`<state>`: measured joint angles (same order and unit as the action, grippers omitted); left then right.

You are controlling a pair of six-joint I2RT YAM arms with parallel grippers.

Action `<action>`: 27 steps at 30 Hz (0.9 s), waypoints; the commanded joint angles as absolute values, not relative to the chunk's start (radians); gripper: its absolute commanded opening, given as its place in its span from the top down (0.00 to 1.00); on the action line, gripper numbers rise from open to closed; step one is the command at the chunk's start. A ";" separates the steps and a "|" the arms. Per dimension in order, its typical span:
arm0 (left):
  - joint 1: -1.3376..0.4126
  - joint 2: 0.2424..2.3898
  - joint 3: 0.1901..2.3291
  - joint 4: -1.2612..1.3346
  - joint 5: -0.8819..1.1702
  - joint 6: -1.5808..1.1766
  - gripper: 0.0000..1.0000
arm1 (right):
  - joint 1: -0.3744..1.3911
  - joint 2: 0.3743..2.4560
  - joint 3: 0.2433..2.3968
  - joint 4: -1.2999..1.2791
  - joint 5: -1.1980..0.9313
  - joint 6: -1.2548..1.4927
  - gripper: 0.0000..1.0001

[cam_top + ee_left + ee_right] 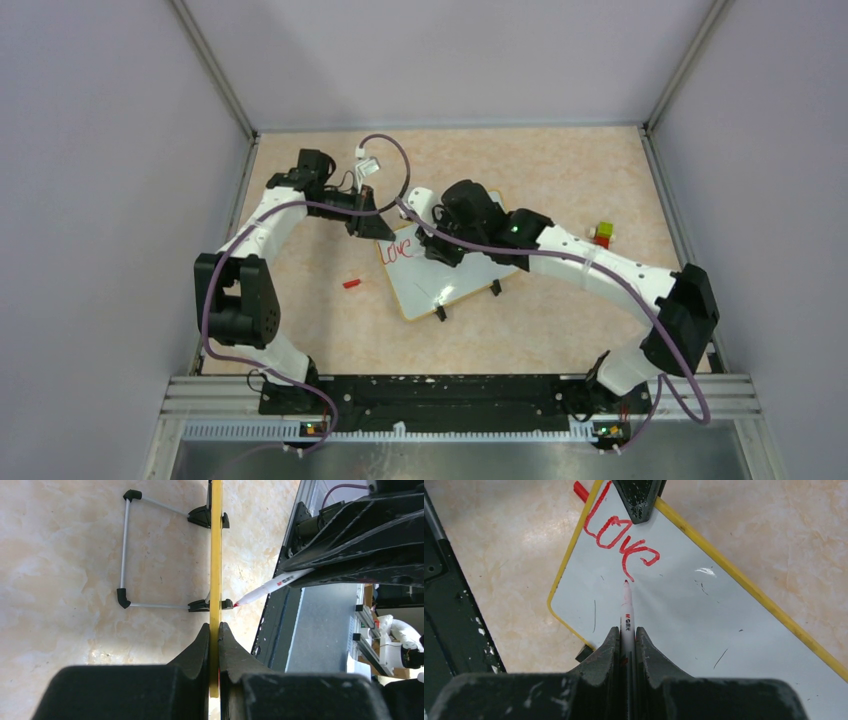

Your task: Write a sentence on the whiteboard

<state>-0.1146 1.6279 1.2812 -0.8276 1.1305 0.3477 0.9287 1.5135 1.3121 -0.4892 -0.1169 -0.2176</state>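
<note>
The whiteboard lies tilted on the table, with a yellow rim and black clip feet. Only the red word "Love" of the sentence shows, at the board's far left corner. My left gripper is shut on the board's yellow rim at that corner; one of its fingertips shows above the word. My right gripper is shut on a white marker. The marker's red tip sits just below the "e"; whether it touches the board I cannot tell. The left wrist view shows the marker beside the rim.
A red marker cap lies on the table left of the board. Small coloured blocks sit to the right. The board's wire stand sticks out behind it. Grey walls enclose the table, with a metal rail at the near edge.
</note>
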 commanded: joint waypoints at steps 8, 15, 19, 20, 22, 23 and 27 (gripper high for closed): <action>-0.182 1.688 1.377 -0.914 1.062 0.437 1.00 | 0.862 1.413 1.392 -0.562 -0.295 -0.241 1.00; -0.207 1.722 1.406 -0.940 1.061 0.450 1.00 | 0.834 1.391 1.371 -0.553 -0.282 -0.244 1.00; -0.207 1.725 1.409 -0.940 1.058 0.448 1.00 | 0.832 1.387 1.344 -0.511 -0.225 -0.240 1.00; -0.207 1.726 1.410 -0.942 1.055 0.448 1.00 | 0.832 1.387 1.341 -0.500 -0.217 -0.237 1.00; -0.209 1.733 1.421 -0.953 1.053 0.451 1.00 | 0.832 1.392 1.343 -0.487 -0.213 -0.231 1.00; -0.208 1.737 1.425 -0.958 1.053 0.453 1.00 | 0.832 1.395 1.345 -0.482 -0.211 -0.228 1.00; -0.209 1.740 1.429 -0.965 1.056 0.457 1.00 | 0.832 1.408 1.345 -0.467 -0.186 -0.224 1.00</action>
<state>-0.1898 1.7161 1.4105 -0.9360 1.0836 0.4244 0.8371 1.4311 1.3418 -0.5308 -0.2214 -0.2329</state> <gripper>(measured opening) 0.081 0.084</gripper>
